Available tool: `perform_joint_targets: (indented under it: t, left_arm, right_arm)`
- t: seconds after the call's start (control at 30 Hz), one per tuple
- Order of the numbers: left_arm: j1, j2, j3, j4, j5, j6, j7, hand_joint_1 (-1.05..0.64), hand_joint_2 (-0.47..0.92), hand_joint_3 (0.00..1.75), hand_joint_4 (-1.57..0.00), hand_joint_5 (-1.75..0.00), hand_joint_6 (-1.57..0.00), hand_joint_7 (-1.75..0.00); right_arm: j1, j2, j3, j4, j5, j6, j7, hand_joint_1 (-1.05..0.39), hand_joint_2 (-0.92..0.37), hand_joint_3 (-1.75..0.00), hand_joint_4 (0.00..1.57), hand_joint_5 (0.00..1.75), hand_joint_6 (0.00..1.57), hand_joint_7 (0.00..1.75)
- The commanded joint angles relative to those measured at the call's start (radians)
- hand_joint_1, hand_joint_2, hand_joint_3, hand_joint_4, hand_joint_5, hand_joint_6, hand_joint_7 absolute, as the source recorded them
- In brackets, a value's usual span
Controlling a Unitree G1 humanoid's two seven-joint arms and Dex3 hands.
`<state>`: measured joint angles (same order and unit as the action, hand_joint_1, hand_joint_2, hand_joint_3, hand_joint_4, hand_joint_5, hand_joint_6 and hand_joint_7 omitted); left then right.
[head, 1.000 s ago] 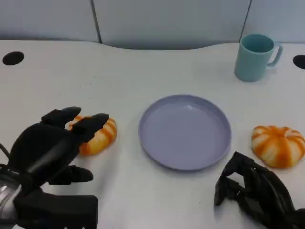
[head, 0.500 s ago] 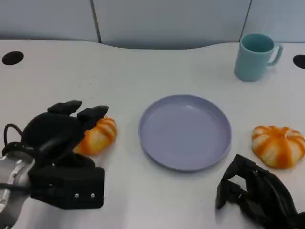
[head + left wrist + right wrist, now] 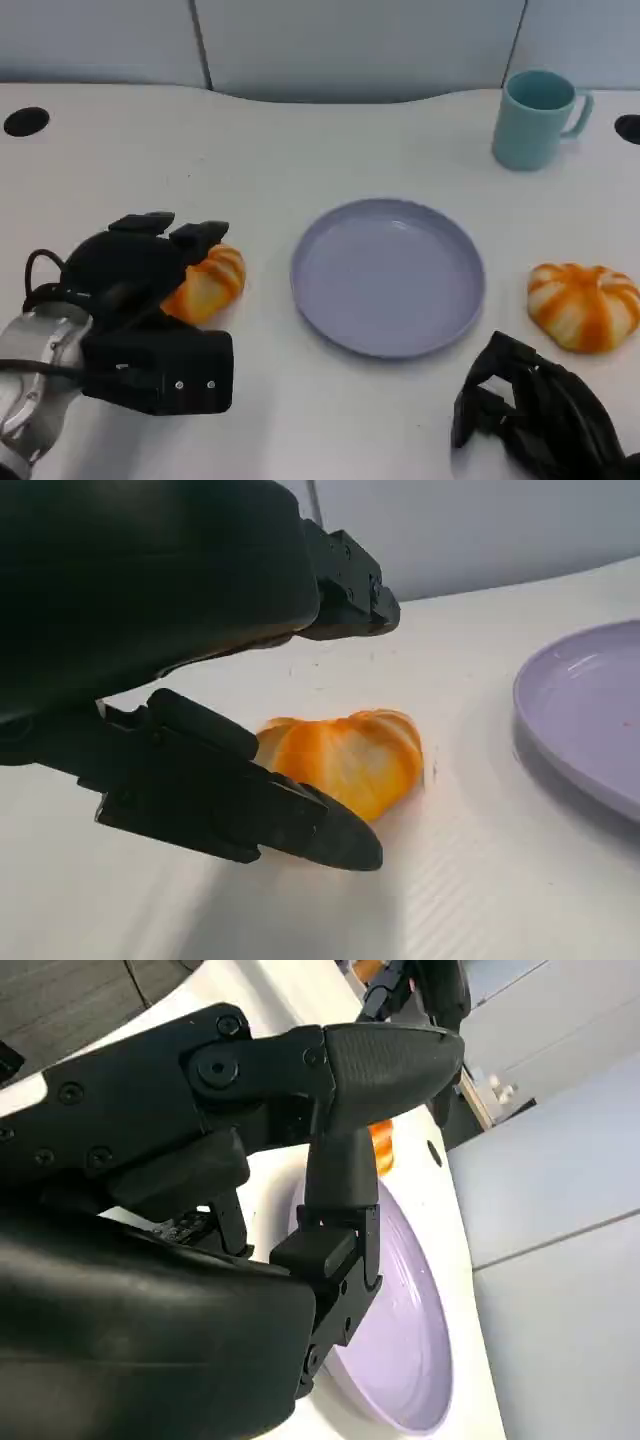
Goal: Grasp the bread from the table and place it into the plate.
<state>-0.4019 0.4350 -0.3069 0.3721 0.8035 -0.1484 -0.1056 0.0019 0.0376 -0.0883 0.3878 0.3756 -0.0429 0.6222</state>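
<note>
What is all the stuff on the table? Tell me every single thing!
bread: two, orange with pale stripes; one left of the plate under the left hand, one right of the plate.
plate: one, light purple, middle of the table, nothing on it.
mug: one, teal, back right, upright.
table: one, white, with dark round holes at the back corners.
left hand: one, black, fingers spread open beside the left bread, not yet gripping it.
right hand: one, black, fingers curled, holding nothing, near the front right.
</note>
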Motion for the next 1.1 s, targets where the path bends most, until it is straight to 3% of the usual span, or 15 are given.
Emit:
perform_joint_targets:
  t: [0.03, 0.37, 0.8, 1.1]
  left_arm:
    - [-0.042, -0.004, -0.026, 0.050, 0.002, 0.031, 0.011, -0.63, 0.91, 0.00, -0.03, -0.07, -0.15, 0.00]
    - [-0.118, -0.029, -0.068, 0.157, -0.009, 0.066, 0.002, -0.57, 0.89, 0.00, -0.02, -0.07, -0.16, 0.00]
    - [-0.320, -0.093, -0.151, 0.510, -0.030, 0.072, -0.016, -0.60, 0.87, 0.00, -0.03, -0.07, -0.15, -0.01]
    - [-0.409, -0.135, -0.179, 0.721, -0.069, 0.006, -0.013, -0.59, 0.86, 0.00, -0.05, -0.06, -0.17, -0.01]
  right_arm:
    - [0.015, -0.025, -0.006, -0.021, 0.008, 0.014, 0.006, -0.58, -0.92, -0.39, 0.71, 1.75, 0.60, 1.54]
    - [0.034, -0.031, -0.006, -0.042, 0.009, 0.012, 0.009, -0.58, -0.92, -0.39, 0.72, 1.75, 0.59, 1.55]
    - [0.052, -0.037, -0.005, -0.062, 0.014, 0.013, 0.021, -0.58, -0.92, -0.39, 0.72, 1.75, 0.60, 1.56]
    - [0.071, -0.035, -0.001, -0.091, 0.019, 0.016, 0.023, -0.57, -0.92, -0.38, 0.70, 1.75, 0.59, 1.56]
